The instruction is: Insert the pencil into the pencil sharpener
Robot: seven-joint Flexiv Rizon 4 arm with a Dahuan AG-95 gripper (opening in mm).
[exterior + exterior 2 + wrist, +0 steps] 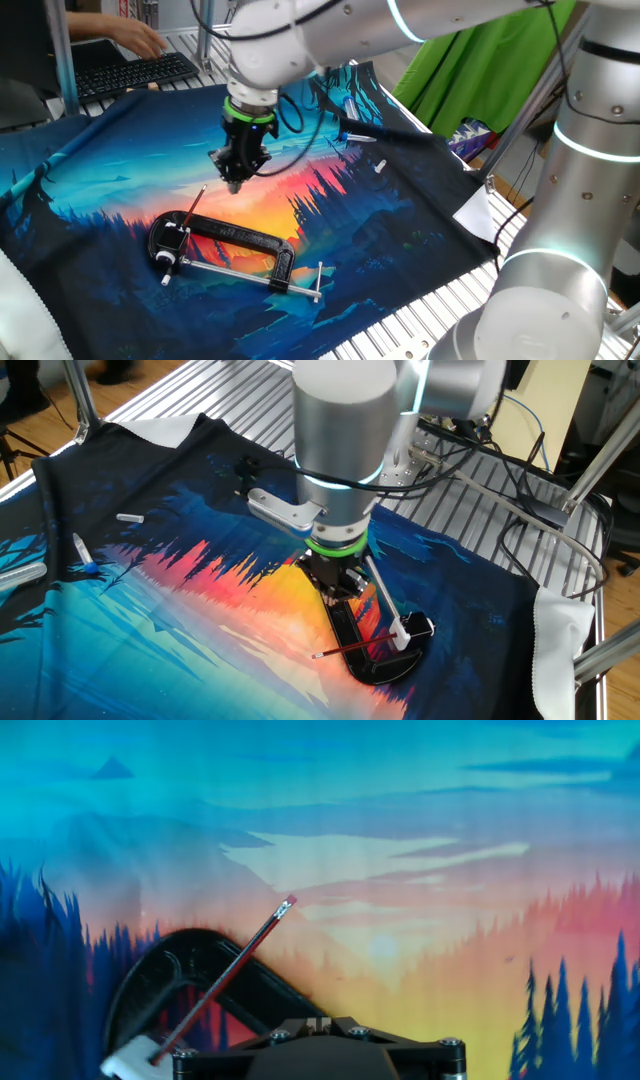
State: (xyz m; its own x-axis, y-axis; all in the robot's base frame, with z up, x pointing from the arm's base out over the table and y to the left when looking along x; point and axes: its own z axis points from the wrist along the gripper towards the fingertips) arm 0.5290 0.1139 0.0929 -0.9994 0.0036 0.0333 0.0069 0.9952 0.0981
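Gripper (237, 178) hovers above the cloth, finger state indeterminate; pencil (194, 200) lies just beside, long axis diagonal, one end in the C-clamp's (230, 247) sharpener

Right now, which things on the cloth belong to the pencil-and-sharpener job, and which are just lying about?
Job:
- pencil, leaning on the clamp
- tool, hovering above the cloth, not holding anything
- black C-clamp, holding the sharpener

Lying about:
- blue pen

A small white sharpener is identifiable in the clamp.

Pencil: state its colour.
Dark reddish-brown pencil with a pale tip, clearest in the hand view.
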